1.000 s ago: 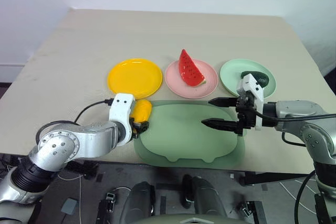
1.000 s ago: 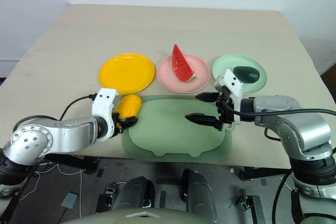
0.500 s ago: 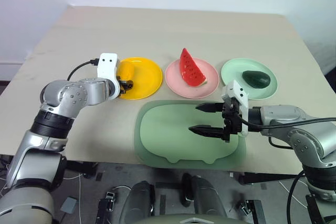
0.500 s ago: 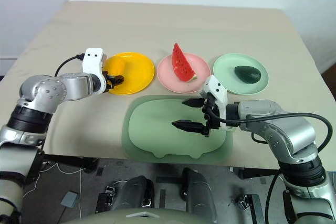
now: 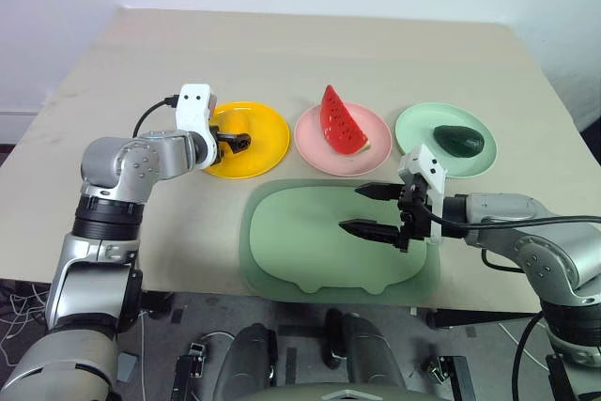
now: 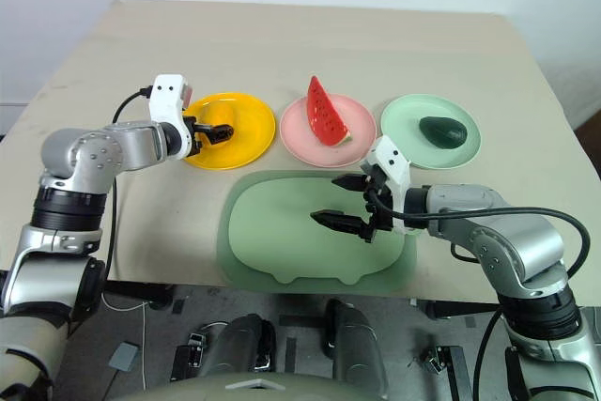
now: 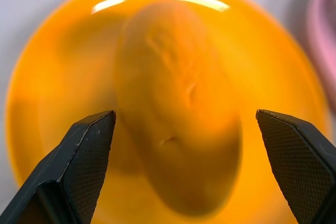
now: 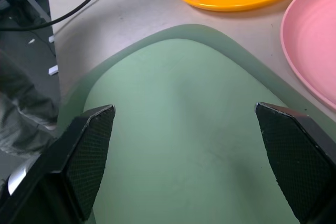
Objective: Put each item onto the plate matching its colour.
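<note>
On the tabletop [image 6: 310,53] three plates sit in a row — yellow plate [image 6: 246,143], pink plate [image 6: 357,133] with the watermelon wedge [image 6: 324,115] on it, mint green plate [image 6: 413,143] with the avocado [image 6: 441,131]. The left hand [image 6: 223,131] reaches over the yellow plate. The right hand [image 6: 340,200] hovers over the green pig-shaped board [image 6: 282,241] — its fingers spread apart.

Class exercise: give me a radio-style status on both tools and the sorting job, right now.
Left tool open over yellow plate, mango lying on it. Right tool open, empty, above green board. Nothing in the way.
</note>
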Available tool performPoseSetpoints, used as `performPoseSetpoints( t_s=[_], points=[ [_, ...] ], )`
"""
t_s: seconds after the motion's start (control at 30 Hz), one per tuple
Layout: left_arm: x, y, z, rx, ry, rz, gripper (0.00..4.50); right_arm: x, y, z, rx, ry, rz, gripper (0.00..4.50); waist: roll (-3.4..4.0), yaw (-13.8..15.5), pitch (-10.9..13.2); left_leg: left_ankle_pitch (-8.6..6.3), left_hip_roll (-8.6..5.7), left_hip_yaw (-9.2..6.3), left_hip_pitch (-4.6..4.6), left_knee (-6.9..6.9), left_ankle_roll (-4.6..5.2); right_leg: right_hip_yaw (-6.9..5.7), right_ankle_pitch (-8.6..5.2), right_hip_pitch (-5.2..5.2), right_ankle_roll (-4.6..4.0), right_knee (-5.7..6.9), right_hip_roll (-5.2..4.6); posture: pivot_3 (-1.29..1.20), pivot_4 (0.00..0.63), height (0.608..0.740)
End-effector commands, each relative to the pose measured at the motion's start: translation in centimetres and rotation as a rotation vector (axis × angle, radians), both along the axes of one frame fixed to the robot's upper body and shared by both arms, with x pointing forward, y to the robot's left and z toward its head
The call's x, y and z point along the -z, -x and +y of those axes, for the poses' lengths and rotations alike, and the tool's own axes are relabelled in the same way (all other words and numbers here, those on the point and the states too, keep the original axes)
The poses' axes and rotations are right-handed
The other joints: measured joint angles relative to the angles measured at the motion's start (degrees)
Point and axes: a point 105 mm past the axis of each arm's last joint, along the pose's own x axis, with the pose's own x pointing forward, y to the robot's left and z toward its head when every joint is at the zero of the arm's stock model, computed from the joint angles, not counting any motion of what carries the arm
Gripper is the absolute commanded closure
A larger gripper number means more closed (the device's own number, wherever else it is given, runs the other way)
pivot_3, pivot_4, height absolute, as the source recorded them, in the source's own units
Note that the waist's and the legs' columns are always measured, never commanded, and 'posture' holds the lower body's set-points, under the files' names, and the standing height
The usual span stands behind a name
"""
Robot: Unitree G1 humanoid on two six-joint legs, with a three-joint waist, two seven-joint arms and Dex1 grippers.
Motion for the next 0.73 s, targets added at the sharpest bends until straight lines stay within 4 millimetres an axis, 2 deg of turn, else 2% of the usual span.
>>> performPoseSetpoints(
  t_s=[0.03, 0.2, 0.27, 0.4, 0.6, 0.73],
  points=[
    [-3.3, 3.1, 0.7, 0.054, -0.011, -0.130, 0.01, -1.6, -1.4, -1.4, 0.033, 0.018, -0.066, 0.00, 0.00, -0.2, 0.0, -0.01, 0.00, 0.00, 0.00, 0.04, 0.02, 0.00, 0.00, 0.00, 0.00, 0.01, 0.00, 0.00, 0.150, 0.740],
    [-3.7, 7.3, 2.9, 0.084, -0.210, -0.290, 0.01, -2.5, -3.6, -5.8, 0.163, 0.055, -0.125, 0.00, -0.01, -0.1, 0.0, -0.04, -0.02, 0.04, 0.11, 0.03, 0.07, 0.13, -0.02, -0.02, -0.02, 0.18, 0.00, 0.00, 0.150, 0.740],
    [-2.7, 9.2, 4.9, 0.073, -0.255, -0.304, 0.01, -3.6, -4.3, -7.6, 0.219, 0.016, -0.176, 0.00, 0.02, -0.1, 0.0, -0.04, -0.01, 0.09, 0.08, 0.02, 0.07, 0.14, -0.02, -0.06, -0.04, 0.16, 0.03, 0.00, 0.150, 0.740],
    [-1.2, 11.4, 6.8, 0.054, -0.210, -0.329, 0.01, -4.1, -4.0, -9.8, 0.253, -0.023, -0.213, 0.00, 0.02, 0.4, 0.0, -0.13, 0.00, 0.12, 0.03, 0.04, 0.23, 0.09, -0.05, -0.07, -0.08, 0.11, 0.04, 0.00, 0.150, 0.740],
    [0.4, 12.1, 8.9, -0.003, -0.168, -0.331, 0.01, -4.0, -2.5, -12.5, 0.306, -0.038, -0.232, 0.00, 0.03, 1.5, 0.0, -0.16, 0.01, 0.09, 0.03, 0.06, 0.28, 0.03, -0.12, -0.04, -0.21, 0.07, 0.02, 0.00, 0.150, 0.740],
    [1.4, 11.6, 8.4, 0.041, -0.158, -0.312, 0.01, -3.9, -1.5, -12.7, 0.296, -0.034, -0.221, 0.00, 0.03, 1.5, 0.0, -0.16, 0.02, 0.09, 0.04, 0.05, 0.29, 0.04, -0.12, -0.03, -0.20, 0.08, 0.04, 0.00, 0.150, 0.740]
  ],
)
